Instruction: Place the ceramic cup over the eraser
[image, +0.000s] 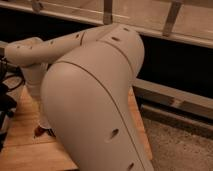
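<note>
Bulky arm link fills view, bent down-left to put gripper well above worktop, seemingly; can't tell if it is open or holding anything.

Cream-white arm, its gripper at left well above the honey-tan wooden table.

Wooden desk at lower left; speckled floor to its right; grey rail behind. Pincer well above the desk.
</note>
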